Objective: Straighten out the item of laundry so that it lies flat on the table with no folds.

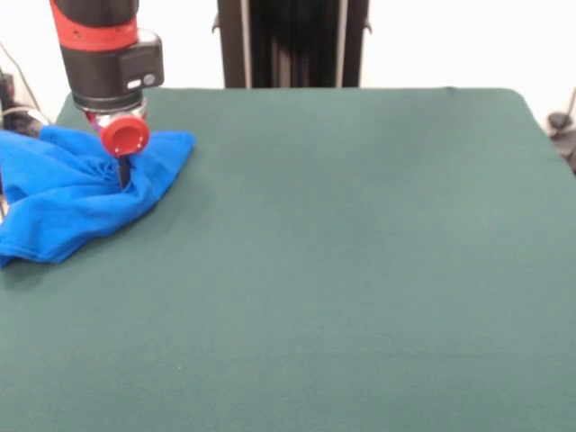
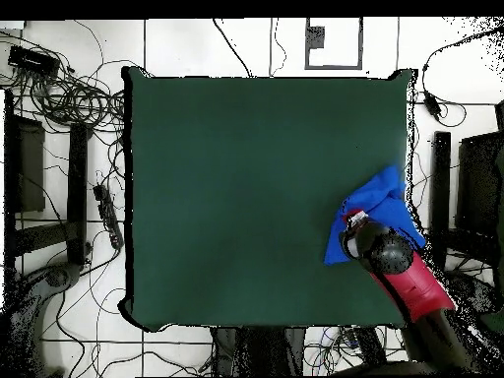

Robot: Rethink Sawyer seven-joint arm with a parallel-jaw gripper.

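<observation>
Front view, left to right. The blue T-shirt [image 1: 76, 193] lies crumpled at the far left corner of the green surface [image 1: 342, 270], bunched into thick folds, with one lobe reaching toward the left edge of the picture and another pointing right. My arm [image 1: 103, 54] comes down over it from above, red band over black housing, with a red round part low on the wrist. My claw [image 1: 123, 173] shows only as a thin dark tip sunk into the cloth near the middle of the heap. It is closed, but whether it is pinching the fabric, I cannot tell; the folds hide it. To the right of the shirt the surface carries nothing. The black pedestal [image 1: 292, 40] stands behind the far edge, near centre.

Overhead view, left to right. Cables [image 2: 74, 94] lie tangled on the floor beside the surface's left side. The surface [image 2: 246, 187] fills the middle. The T-shirt [image 2: 379, 207] sits at the right edge, below mid-height, a compact wrinkled mass partly overhanging that edge. My arm [image 2: 418, 285] reaches in from the lower right and covers the shirt's lower part; the claw itself is hidden beneath the wrist.
</observation>
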